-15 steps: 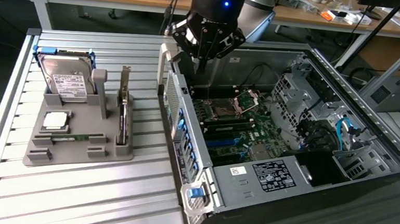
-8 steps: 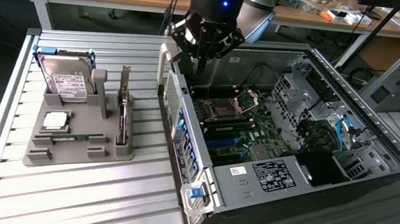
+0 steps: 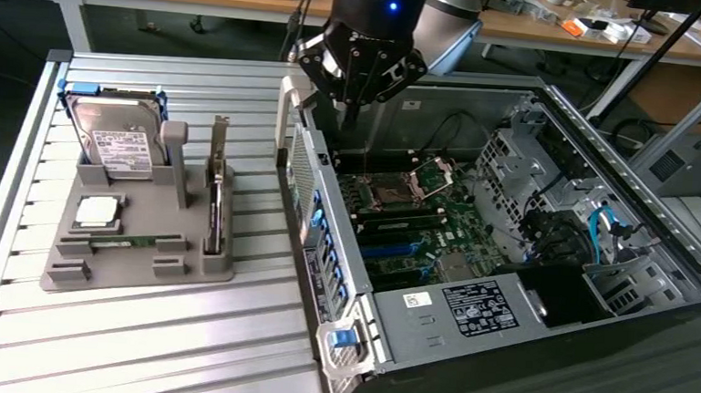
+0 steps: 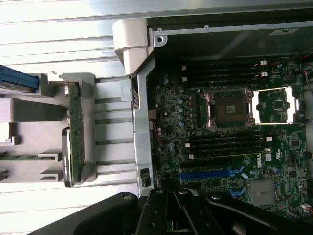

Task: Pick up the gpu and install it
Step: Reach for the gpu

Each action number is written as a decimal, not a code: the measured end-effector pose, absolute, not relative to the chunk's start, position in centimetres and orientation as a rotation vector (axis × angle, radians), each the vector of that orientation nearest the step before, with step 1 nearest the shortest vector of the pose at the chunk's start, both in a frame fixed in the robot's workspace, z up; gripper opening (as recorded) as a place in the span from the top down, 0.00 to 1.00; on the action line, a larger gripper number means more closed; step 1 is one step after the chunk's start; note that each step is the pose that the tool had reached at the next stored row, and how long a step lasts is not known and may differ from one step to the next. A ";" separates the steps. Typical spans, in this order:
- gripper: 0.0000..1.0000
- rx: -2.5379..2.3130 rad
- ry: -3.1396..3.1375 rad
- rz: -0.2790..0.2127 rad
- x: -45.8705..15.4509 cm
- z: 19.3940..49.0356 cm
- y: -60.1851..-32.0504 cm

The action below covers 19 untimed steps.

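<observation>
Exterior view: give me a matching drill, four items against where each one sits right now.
1. gpu
2. hard drive
3. gripper
4. CPU socket

A. on the motherboard inside the case
B. on edge in the gray holder, on the side nearest the case
C. above the open case, fingers shut
D. upright at the holder's far end, white label showing

Pairs: 1-B, 2-D, 3-C, 4-A
</observation>
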<state>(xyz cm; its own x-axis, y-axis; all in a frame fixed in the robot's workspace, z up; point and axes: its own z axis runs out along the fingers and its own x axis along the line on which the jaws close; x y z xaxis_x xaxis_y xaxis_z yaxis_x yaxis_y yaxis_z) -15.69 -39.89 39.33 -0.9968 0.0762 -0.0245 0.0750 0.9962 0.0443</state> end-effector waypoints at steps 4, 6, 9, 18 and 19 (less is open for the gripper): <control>0.89 0.118 3.113 0.068 -15.8 39.3 -39.9; 0.89 0.118 3.113 0.068 -15.8 39.3 -39.9; 0.89 0.118 3.112 0.068 -15.9 39.3 -39.9; 0.89 0.118 3.112 0.068 -16.1 39.3 -39.9; 0.89 0.118 3.113 0.068 -16.1 39.3 -39.9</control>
